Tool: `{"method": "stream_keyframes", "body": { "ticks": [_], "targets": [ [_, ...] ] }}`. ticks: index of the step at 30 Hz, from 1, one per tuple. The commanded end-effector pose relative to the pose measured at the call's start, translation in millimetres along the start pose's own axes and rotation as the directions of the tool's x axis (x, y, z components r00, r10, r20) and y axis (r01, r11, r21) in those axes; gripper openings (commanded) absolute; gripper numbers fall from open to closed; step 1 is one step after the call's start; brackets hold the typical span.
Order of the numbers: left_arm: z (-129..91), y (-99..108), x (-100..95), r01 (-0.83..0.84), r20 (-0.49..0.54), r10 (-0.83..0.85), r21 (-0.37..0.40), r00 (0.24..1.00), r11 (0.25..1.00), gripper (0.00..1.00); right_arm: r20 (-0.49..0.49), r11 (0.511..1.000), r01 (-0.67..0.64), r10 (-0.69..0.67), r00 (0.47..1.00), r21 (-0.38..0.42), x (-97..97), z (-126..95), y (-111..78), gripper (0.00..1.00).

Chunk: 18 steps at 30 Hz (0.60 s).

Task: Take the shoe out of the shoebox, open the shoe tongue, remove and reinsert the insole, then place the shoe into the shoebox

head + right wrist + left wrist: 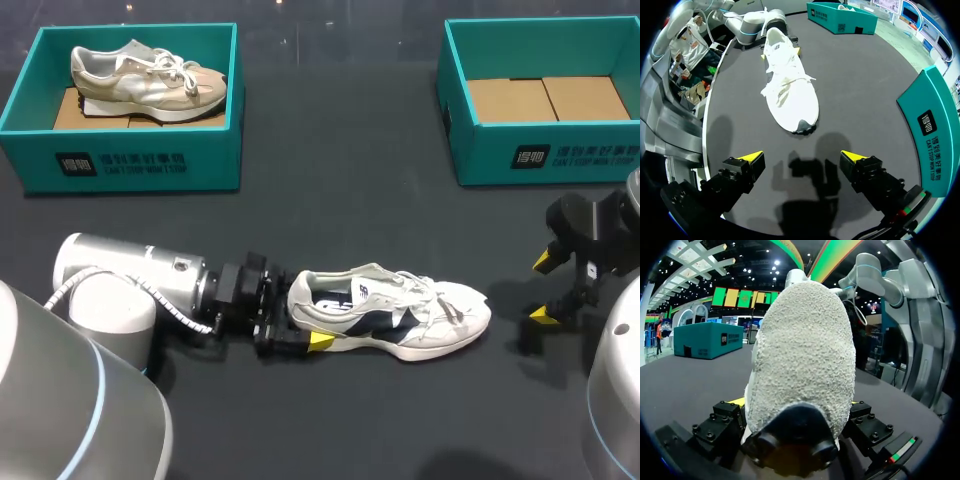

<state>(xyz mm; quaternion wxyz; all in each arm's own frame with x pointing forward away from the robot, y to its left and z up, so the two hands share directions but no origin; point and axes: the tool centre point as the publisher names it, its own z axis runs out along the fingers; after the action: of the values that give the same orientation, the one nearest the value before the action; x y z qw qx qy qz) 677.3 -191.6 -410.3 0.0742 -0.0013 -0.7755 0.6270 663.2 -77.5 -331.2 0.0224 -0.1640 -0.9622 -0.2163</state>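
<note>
A white and navy shoe [400, 315] lies on its sole on the dark table, toe toward the right. My left gripper [308, 315] holds it by the heel, one yellow fingertip [320, 340] against the near side and the other hidden behind the shoe. In the left wrist view the grey heel [802, 355] fills the space between the fingers of the left gripper [797, 402], which press it from both sides. My right gripper [542, 288] stands open to the right of the toe, apart from it. In its own view the right gripper [802, 157] holds nothing and the shoe [787, 85] lies ahead.
An empty teal shoebox [455, 110] with a cardboard floor stands at the back right, beside my right gripper [932, 125]. A second teal box [130, 165] at the back left holds a beige shoe [150, 80].
</note>
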Motion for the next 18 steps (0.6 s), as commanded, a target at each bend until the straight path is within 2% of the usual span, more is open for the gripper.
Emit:
{"method": "stream_keyframes", "body": {
  "ticks": [1, 8, 12, 14, 16, 18],
  "targets": [
    [1, 2, 0.8, 0.0, 0.003, 0.0, 0.0, 1.0, 1.0, 0.0, 0.003, 1.0, -0.001, 0.001, 1.0, 0.002, 1.0, 1, 0.0, 1.0],
    [1, 2, 0.8, 0.0, 0.003, 0.0, 0.0, 1.0, 1.0, 0.0, 0.003, 1.0, -0.001, 0.001, 1.0, 0.002, 1.0, 1, 0.0, 1.0],
    [1, 2, 0.8, 0.0, 0.003, 0.0, 0.0, 1.0, 1.0, 0.0, 0.029, 0.981, -0.194, 0.193, 0.981, 0.025, 3.5, -10, 19.8, 1.0],
    [1, 2, 0.8, 0.0, 0.003, 0.0, 0.0, 1.0, 1.0, 0.0, 0.067, 0.953, -0.295, 0.291, 0.955, 0.072, 8.7, -13, 30.2, 1.0],
    [1, 2, 0.8, 0.0, 0.003, 0.0, 0.0, 1.0, 1.0, 0.0, 0.094, 0.935, -0.353, 0.348, 0.933, 0.044, 17.1, -16, 39.4, 1.0],
    [1, 2, 0.8, 0.0, 0.003, 0.0, 0.0, 1.0, 1.0, 0.0, 0.131, 0.894, -0.439, 0.426, 0.895, 0.093, 25.1, -15, 48.8, 1.0]
  ]
}}
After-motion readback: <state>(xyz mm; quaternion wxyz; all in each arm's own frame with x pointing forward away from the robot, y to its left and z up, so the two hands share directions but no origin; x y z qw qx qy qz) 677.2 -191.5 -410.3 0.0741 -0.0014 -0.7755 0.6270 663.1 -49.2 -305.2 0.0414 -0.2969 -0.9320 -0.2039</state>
